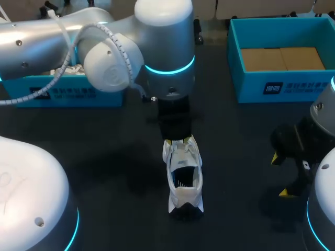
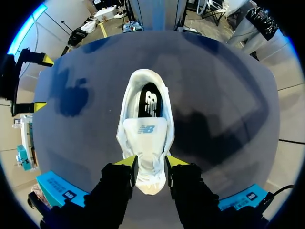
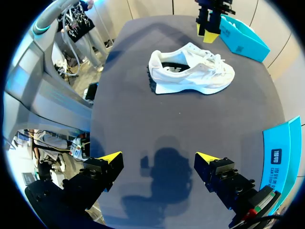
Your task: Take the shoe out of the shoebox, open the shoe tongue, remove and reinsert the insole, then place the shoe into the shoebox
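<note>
Containers: the teal shoebox (image 1: 303, 83) stands at the far right of the table (image 1: 104, 157), open-topped, holding only a brown lining (image 1: 282, 58). A second teal box (image 1: 68, 94) stands at the far left, largely screened by the left arm; some white material (image 1: 68, 69) shows inside it (nature not determinable). The shoe (image 1: 183, 178) is in neither container: it sits upright on its sole at the middle of the table, well apart from both boxes, toe to the far side and heel to the near side, with the dark insole (image 2: 149, 102) seated inside. Arms: the left arm reaches in from the left to the table's middle, wrist pointing down, and the left gripper (image 2: 151, 164) has its fingers pressed against both sides of the shoe's toe. The right gripper (image 3: 158, 160) hangs over bare table at the near right, fingers spread wide, holding nothing.
</note>
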